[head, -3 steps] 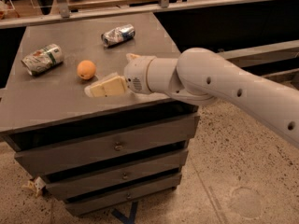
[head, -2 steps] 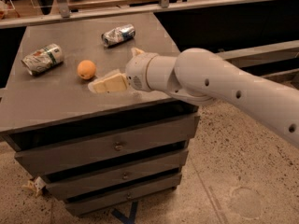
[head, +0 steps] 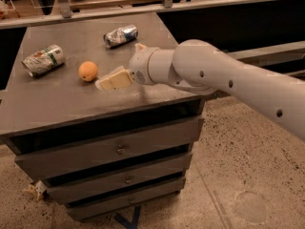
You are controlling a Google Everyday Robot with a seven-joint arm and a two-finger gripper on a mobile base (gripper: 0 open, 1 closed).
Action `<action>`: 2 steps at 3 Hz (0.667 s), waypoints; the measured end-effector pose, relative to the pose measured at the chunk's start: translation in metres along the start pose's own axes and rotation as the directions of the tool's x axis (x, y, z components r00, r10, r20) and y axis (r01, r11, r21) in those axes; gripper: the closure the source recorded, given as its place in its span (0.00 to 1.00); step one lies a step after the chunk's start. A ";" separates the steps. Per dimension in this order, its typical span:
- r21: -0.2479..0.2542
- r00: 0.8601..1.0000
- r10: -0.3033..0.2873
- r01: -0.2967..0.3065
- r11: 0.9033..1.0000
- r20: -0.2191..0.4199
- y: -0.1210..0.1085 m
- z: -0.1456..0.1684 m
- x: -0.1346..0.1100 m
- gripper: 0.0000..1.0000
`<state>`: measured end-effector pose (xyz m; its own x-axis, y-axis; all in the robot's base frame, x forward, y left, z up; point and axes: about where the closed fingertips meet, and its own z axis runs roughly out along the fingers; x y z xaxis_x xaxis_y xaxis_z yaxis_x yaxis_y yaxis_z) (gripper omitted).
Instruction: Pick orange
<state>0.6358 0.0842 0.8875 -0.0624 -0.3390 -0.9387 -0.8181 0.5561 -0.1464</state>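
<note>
Item 1. Floor (head: pixel 248 156): speckled, pale concrete; a blue tape mark (head: pixel 127 218) lies at the foot of the cabinet

Item 2. Cabinet (head: pixel 114 149): dark grey, three drawers at the front, each with a small knob

Item 3. Arm (head: pixel 228 82): white, rounded, reaching in from the right over the front right part of the tabletop (head: pixel 62 104)

Item 4. Gripper (head: pixel 113 79): cream-coloured, low over the tabletop, pointing left at the orange. It is open. It lies just beside the fruit on the right; contact cannot be told

Item 5. Orange (head: pixel 88 71): round, so no long axis; matte skin. It rests on the tabletop, left of centre, outside the gripper

Item 6. Silver-green can (head: pixel 44 59): crushed, on its side, near the left edge, apart from the orange

Item 7. Silver-blue can (head: pixel 120 35): crushed, on its side, farther back, beyond the gripper

Item 8. Rail (head: pixel 119 11): grey, with upright posts, behind the tabletop; wooden surfaces beyond it
</note>
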 end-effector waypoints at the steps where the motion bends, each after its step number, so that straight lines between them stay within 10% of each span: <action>1: -0.052 1.000 -0.003 0.002 0.999 -0.028 -0.004 0.025 0.014 0.00; 2: -0.099 1.000 -0.005 0.002 0.995 -0.028 -0.003 0.049 0.022 0.00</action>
<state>0.6655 0.1124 0.8525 -0.0747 -0.3631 -0.9288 -0.8708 0.4776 -0.1167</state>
